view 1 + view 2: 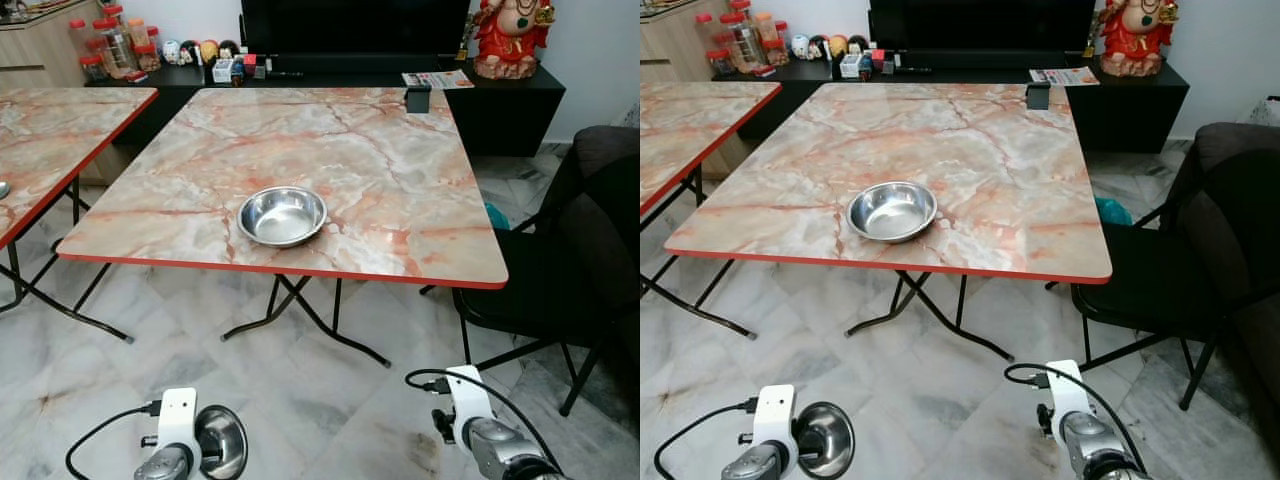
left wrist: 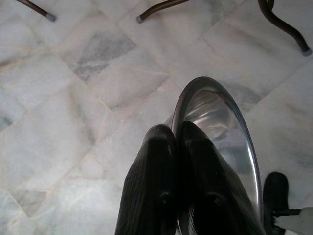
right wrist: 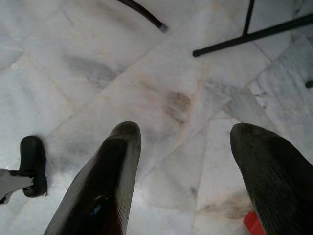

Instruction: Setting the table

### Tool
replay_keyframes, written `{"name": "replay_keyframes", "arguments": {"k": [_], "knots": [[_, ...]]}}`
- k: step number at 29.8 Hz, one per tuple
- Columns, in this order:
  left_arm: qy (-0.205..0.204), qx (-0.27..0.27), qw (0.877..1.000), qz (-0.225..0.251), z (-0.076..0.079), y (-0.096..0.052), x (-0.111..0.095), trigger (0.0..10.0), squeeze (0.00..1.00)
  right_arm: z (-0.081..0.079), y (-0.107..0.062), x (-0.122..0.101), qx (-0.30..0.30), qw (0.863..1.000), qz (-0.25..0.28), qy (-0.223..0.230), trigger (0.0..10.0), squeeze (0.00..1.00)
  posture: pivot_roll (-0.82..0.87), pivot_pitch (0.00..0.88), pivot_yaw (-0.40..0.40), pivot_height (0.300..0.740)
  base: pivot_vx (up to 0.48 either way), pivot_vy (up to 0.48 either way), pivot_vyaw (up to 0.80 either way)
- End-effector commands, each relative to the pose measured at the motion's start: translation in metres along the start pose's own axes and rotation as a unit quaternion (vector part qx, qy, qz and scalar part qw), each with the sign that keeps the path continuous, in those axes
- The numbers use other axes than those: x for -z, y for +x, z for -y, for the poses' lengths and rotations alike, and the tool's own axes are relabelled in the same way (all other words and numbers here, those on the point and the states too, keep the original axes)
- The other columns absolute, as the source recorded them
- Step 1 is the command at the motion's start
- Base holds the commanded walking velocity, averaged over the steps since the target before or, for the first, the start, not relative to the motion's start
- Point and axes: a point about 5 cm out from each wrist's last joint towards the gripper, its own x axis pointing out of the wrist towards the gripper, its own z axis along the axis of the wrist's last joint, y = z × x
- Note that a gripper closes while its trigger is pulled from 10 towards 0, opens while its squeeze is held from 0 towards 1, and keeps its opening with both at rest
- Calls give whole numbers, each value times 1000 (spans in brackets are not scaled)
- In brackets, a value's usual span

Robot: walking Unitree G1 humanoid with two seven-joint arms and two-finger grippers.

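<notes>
Marble-pattern desk [image 1: 400,200] with red edge and folding black legs, on a white marble tile floor [image 1: 300,390]. One steel bowl [image 1: 282,215] sits on the desk near its front edge. Second steel bowl [image 2: 220,142] held low over the floor: left hand [image 2: 177,147] pinched closed on its rim. Right hand [image 3: 188,161] hangs low, fingers spread wide, holding nothing. Black chair [image 1: 560,270] right of the desk. Second similar desk [image 1: 50,140] on the left. Dark cabinet [image 1: 500,100] behind with jars [image 1: 105,45] and a red figurine [image 1: 512,35].
</notes>
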Motion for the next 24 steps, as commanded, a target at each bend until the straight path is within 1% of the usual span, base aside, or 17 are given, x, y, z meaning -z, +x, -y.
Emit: {"name": "replay_keyframes", "arguments": {"k": [1,3,5,10,14,17,18,19,20,24], "knots": [[-4,2,1000,-2,1,0,2,10000,0,2,0,-7,5,1000,11,3,10000,0,-90,31,16,740,0,-240,0],[-5,1,1000,-3,-1,-1,4,10000,0,2,0,-7,5,1000,11,4,10000,0,-90,31,16,740,0,0,0],[-5,-1,1000,-3,-7,-4,9,10000,0,3,0,-8,5,1000,12,4,10000,0,-91,31,18,740,0,-120,0],[-7,-3,1000,-4,-12,-7,16,10000,0,3,-1,-9,5,1000,12,4,10000,0,-91,31,18,740,0,0,0],[-7,-2,1000,-6,-10,-7,17,10000,0,5,-1,-8,5,1000,11,4,10000,0,-91,31,18,740,0,0,0],[-6,0,1000,-6,-5,-7,18,10000,0,8,-1,-6,6,1000,11,4,10000,0,-91,31,18,740,0,0,0],[-4,2,1000,-6,-1,-6,17,10000,0,10,-1,-6,7,1000,11,4,10000,0,-91,31,18,740,0,-255,0],[-4,2,1000,-6,-1,-6,17,10000,0,10,-1,-6,7,1000,11,4,10000,0,-91,31,18,740,0,-255,0],[-2,4,1000,-5,4,-5,15,10000,0,12,-1,-8,8,1000,13,5,10000,0,-91,31,18,740,0,-274,0],[-1,5,1000,-2,6,-4,12,10000,0,13,-2,-9,9,1000,14,5,10000,0,-91,35,20,740,0,-274,0]]}}
